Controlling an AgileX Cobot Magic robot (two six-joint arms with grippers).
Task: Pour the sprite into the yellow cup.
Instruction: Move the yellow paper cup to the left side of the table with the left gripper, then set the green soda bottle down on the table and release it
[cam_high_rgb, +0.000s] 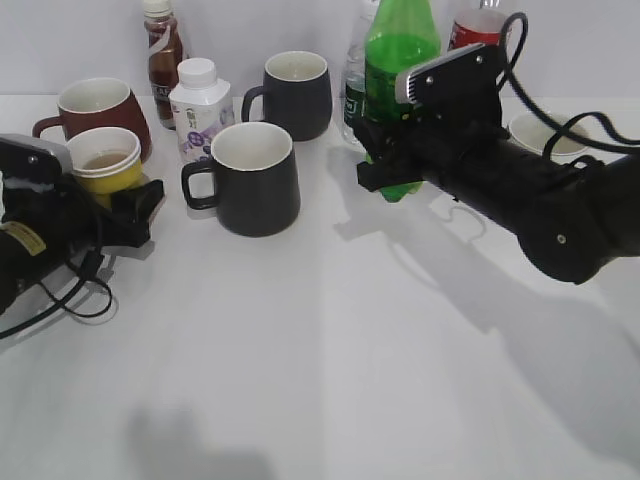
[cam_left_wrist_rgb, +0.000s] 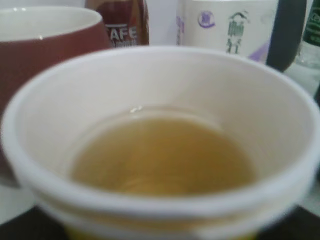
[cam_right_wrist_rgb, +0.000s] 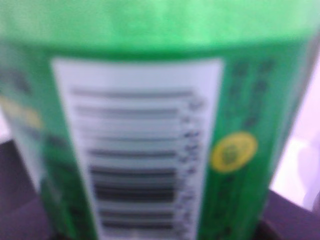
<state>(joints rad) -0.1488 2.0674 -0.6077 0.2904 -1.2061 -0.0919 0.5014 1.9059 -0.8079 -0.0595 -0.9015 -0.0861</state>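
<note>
The sprite (cam_high_rgb: 400, 40), a tall green bottle, is held up off the table at the back right, and its label with the white barcode patch fills the right wrist view (cam_right_wrist_rgb: 140, 150). My right gripper (cam_high_rgb: 385, 155) is shut on its lower body. The yellow cup (cam_high_rgb: 105, 160) is at the far left, in front of a dark red mug. My left gripper (cam_high_rgb: 115, 195) is open at its lower part. In the left wrist view the yellow cup (cam_left_wrist_rgb: 160, 100) fills the frame, with pale brownish liquid in its white inside. Both sets of jaws are hidden in the wrist views.
A dark red mug (cam_high_rgb: 95, 110), a white milk bottle (cam_high_rgb: 200, 105) and a coffee bottle (cam_high_rgb: 163, 50) stand at the back left. Two dark mugs (cam_high_rgb: 255, 175) (cam_high_rgb: 295, 95) stand mid-table. A clear water bottle (cam_high_rgb: 353, 90), a cola bottle (cam_high_rgb: 475, 25) and a white cup (cam_high_rgb: 545, 135) are near the sprite.
</note>
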